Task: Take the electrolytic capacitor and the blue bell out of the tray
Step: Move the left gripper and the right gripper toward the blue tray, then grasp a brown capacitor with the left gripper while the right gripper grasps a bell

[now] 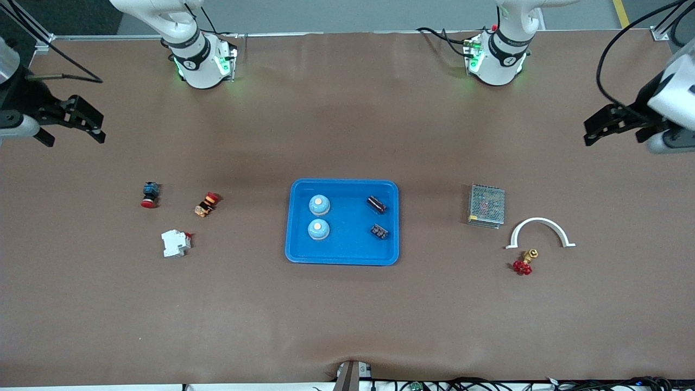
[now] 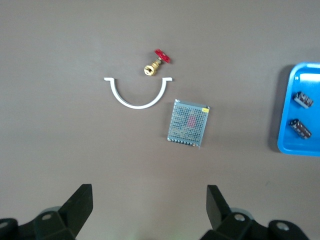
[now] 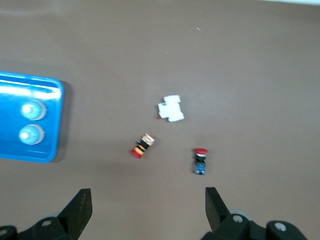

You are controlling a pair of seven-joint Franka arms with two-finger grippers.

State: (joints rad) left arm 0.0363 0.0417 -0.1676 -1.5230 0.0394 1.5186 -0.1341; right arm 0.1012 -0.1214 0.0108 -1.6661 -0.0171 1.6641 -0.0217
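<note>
Two light-blue bells [image 1: 319, 205] [image 1: 318, 229] sit in the blue tray [image 1: 347, 258] on the side toward the right arm's end. Two dark capacitors [image 1: 376, 204] [image 1: 379, 231] lie in the same tray toward the left arm's end. My left gripper [image 1: 587, 133] hangs open over bare table at the left arm's end, with nothing in it. My right gripper [image 1: 100, 129] hangs open and empty at the right arm's end. The left wrist view shows its gripper [image 2: 149, 200], the capacitors [image 2: 303, 99] and the tray [image 2: 287, 145]. The right wrist view shows its gripper [image 3: 148, 200], the bells [image 3: 31, 110] and the tray [image 3: 10, 150].
Toward the left arm's end lie a metal mesh box [image 1: 486, 205], a white arch bracket [image 1: 539, 224] and a red-handled brass valve [image 1: 524, 263]. Toward the right arm's end lie a white breaker [image 1: 175, 243], an orange-red button [image 1: 207, 204] and a blue-red push button [image 1: 150, 194].
</note>
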